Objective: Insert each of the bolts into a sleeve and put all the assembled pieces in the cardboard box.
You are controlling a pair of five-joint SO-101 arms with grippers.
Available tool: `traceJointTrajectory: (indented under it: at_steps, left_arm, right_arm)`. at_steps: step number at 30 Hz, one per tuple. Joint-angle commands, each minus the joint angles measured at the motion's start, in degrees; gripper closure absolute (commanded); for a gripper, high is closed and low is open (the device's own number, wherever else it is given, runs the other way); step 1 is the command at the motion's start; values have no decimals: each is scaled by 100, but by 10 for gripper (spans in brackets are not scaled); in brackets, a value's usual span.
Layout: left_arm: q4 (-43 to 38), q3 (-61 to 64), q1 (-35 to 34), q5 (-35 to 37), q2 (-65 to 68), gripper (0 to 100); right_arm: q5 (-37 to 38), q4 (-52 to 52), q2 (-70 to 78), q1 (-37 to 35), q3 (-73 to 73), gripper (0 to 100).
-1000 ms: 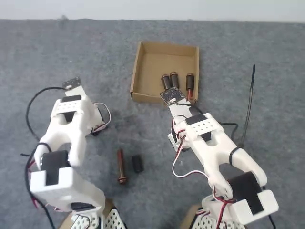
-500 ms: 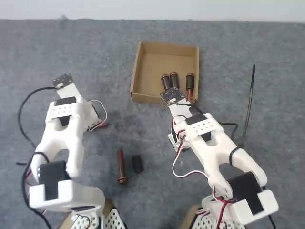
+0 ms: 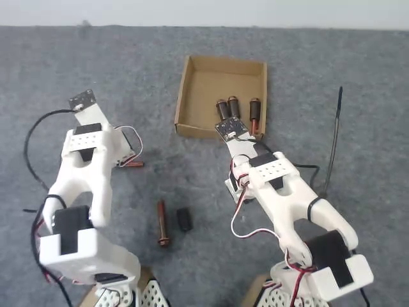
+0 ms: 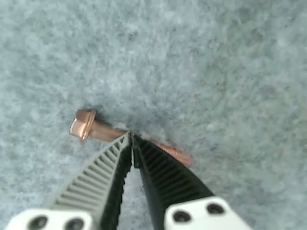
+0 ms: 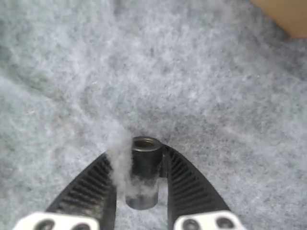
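The right gripper (image 5: 142,152) is clamped on a black sleeve (image 5: 143,172). The open bore faces up toward the wrist camera, presumably so a bolt can be fed in. In the high view that arm sits just at 6 o'clock of the cardboard box (image 3: 184,96), a short carry from where three assembled pieces (image 3: 233,105) already lie.

The left gripper (image 4: 130,138) has its jaws together, tips over the shank of a bolt (image 4: 96,129) lying on the carpet (image 4: 216,57); I cannot tell whether they actually nip it.

The wrist views give this jaw detail. The high view adds the layout: a second bolt (image 3: 162,222) and a spare sleeve (image 3: 185,219) lie side by side at 5 o'clock of the left gripper, likely the next pair.
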Motion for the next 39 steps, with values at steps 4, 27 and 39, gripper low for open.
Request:
traceJointTrajectory:
  at_steps: [4,27,39]
  left_arm:
    - [264,154,-62,105,-712,987]
    - [-246,1833,9,1521,-1873,848]
    - [-738,1481,-334,1837,-1002,848]
  right_arm:
    - [132,-4,-4,92,-229,992]
    - [281,-57,13,66,-220,992]
    - [281,-57,13,84,-220,992]
